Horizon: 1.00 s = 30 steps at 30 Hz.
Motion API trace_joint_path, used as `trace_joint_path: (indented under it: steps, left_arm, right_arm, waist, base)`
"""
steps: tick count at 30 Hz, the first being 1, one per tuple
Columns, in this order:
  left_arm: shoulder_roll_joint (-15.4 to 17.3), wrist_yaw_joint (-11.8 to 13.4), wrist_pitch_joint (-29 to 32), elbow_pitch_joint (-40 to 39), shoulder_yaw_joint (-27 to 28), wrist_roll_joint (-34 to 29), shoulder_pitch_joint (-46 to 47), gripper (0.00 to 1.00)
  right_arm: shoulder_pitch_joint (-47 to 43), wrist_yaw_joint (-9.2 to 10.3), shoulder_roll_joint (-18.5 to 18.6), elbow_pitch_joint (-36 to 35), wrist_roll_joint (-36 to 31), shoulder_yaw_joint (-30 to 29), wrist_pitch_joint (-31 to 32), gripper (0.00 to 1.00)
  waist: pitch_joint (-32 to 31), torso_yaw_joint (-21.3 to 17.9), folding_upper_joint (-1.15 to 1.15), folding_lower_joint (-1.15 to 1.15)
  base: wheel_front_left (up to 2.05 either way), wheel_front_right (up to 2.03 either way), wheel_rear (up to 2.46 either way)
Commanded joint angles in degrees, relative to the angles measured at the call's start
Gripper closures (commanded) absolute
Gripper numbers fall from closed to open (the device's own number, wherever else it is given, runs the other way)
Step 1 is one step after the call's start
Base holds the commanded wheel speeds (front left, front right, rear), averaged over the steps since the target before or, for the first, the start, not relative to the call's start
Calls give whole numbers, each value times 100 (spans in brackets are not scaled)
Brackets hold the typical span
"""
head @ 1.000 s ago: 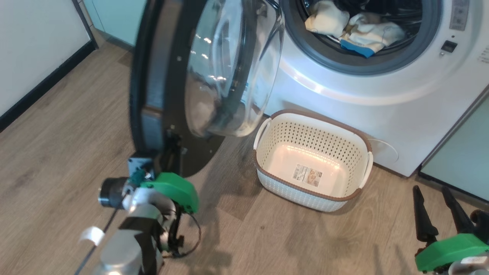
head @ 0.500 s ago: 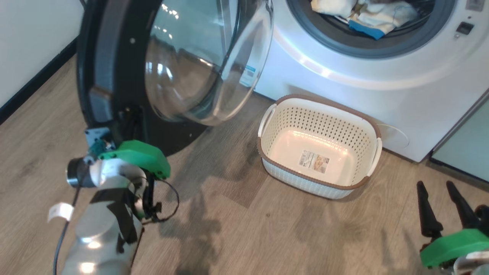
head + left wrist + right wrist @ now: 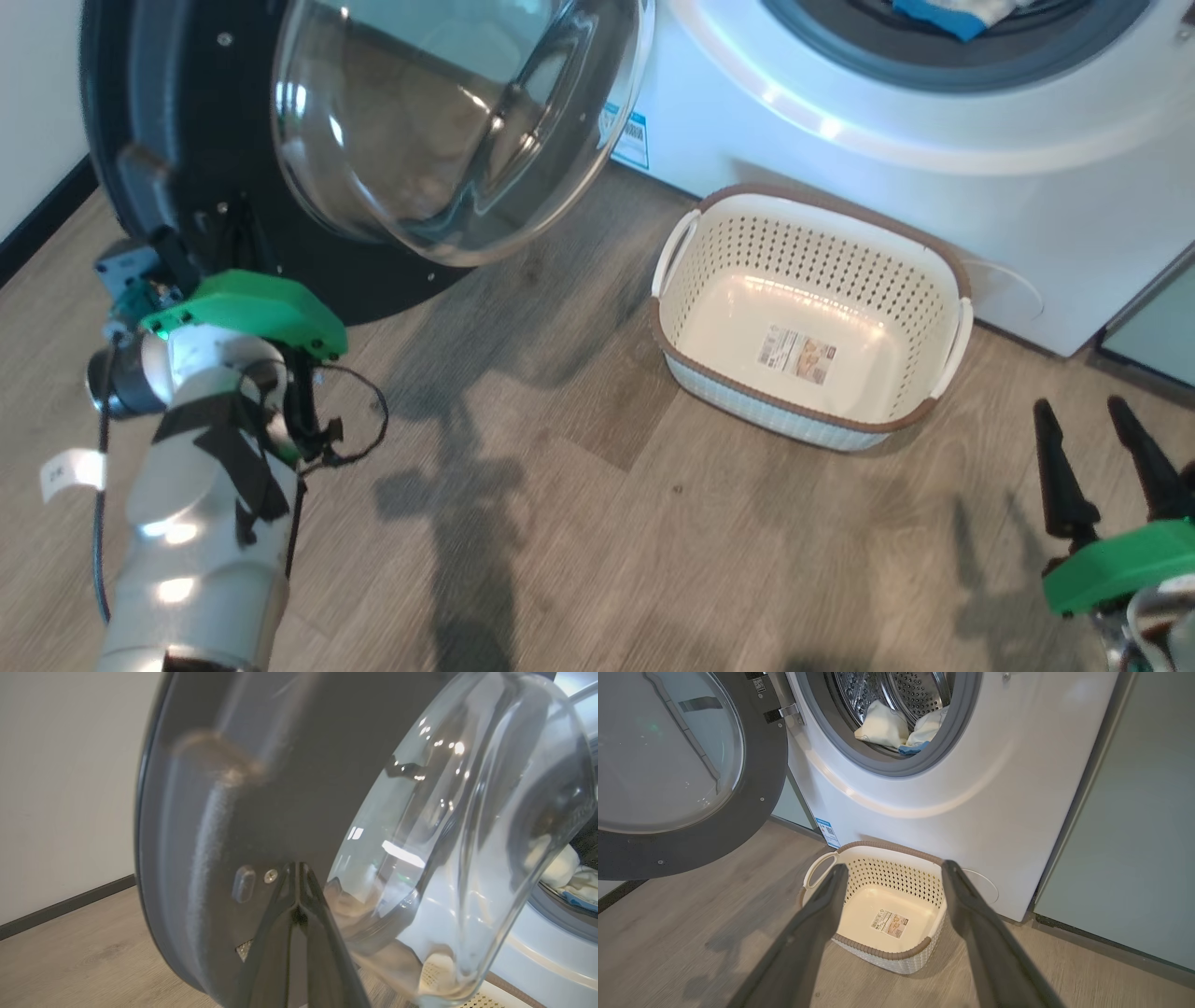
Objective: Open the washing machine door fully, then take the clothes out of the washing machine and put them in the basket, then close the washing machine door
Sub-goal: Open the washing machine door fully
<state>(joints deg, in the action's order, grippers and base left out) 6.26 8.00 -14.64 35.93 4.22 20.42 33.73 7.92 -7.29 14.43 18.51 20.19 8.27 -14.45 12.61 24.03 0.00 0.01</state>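
— One steady push for the washing machine door [image 3: 401,121], already swung wide at the left of the washing machine [image 3: 840,112]?

— Yes: press outward with the left gripper [image 3: 296,872], tips pinched together against its dark inner face (gently, along the hinge arc). Leave the right gripper [image 3: 1078,406] splayed and empty near the basket [image 3: 840,271].

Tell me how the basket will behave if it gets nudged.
The basket is empty, thin perforated plastic, so probably light. On the smooth wood floor it would likely slide rather than tip, being low and wide. Its walls may flex.
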Motion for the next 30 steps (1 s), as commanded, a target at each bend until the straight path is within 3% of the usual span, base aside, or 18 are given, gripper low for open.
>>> trace_joint_path:
  steps: [1,11,19,28,30]
  left_arm:
    - [187,-44,-36,-124,293,-100,307,100]
    - [107,-135,-36,93,796,-317,624,100]
    - [102,-240,-36,328,1088,-527,649,100]
    - [68,-667,-36,368,962,-859,353,100]
    - [77,-783,-36,331,929,-922,241,92]
  right_arm:
    - [225,-20,180,-187,29,129,-55,0]
    - [423,-20,307,-194,54,246,-55,0]
    - [370,-20,284,-131,91,241,-55,0]
    - [221,-20,110,-90,102,239,-55,0]
    - [169,-20,54,-81,98,228,-55,0]
  waist:
    - [93,12,0,-1]
    - [353,-66,0,-1]
    - [201,-102,0,-1]
    - [-214,-237,0,-1]
    - [-336,-310,0,-1]
  base:
    - [0,0,0]
    - [0,0,0]
    - [0,0,0]
    - [0,0,0]
    - [0,0,0]
